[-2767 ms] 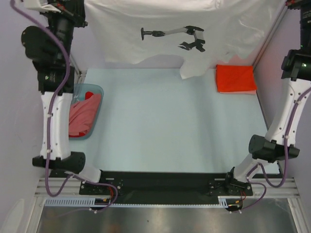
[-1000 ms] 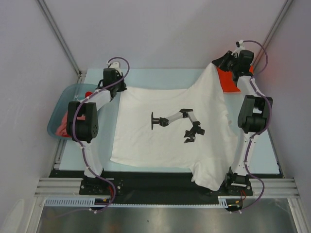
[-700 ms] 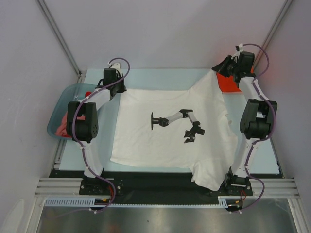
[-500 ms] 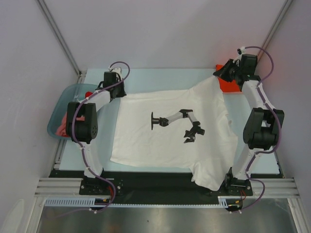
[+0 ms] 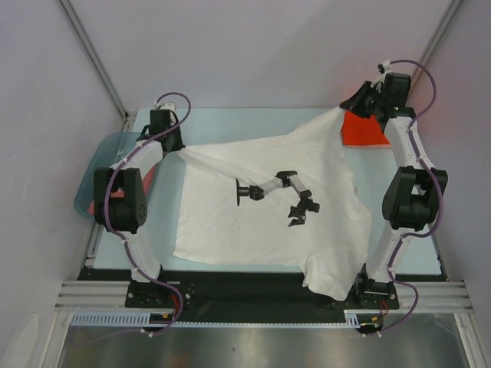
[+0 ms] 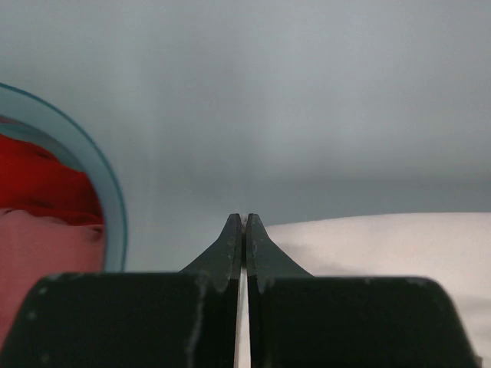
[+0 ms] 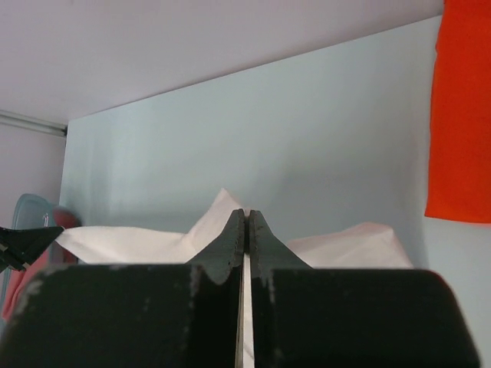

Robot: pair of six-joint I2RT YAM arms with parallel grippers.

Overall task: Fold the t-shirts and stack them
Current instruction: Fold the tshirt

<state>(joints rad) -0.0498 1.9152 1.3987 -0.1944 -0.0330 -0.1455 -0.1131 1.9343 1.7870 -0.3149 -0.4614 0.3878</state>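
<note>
Left of the left jaws sat the blue-grey basin, with a salmon-pink tee lying on a red tee inside it. The left jaws were pressed together on the far left corner of the white t-shirt, and a sliver of white cloth showed between them in the wrist view. Over the last second these jaws had drawn away leftward, toward the basin, and the far hem had gone from slack to taut. The shirt lay between the two pairs of jaws on the bench, with its black print face up and its near right part draped over the bench's near edge. The right jaws, likewise clamped on the far right corner, had pulled outward and farther back, and hung just left of the folded orange-red tee. I judged this to be the spreading step: the shirt was stretched flat, and no fold had been made yet
</note>
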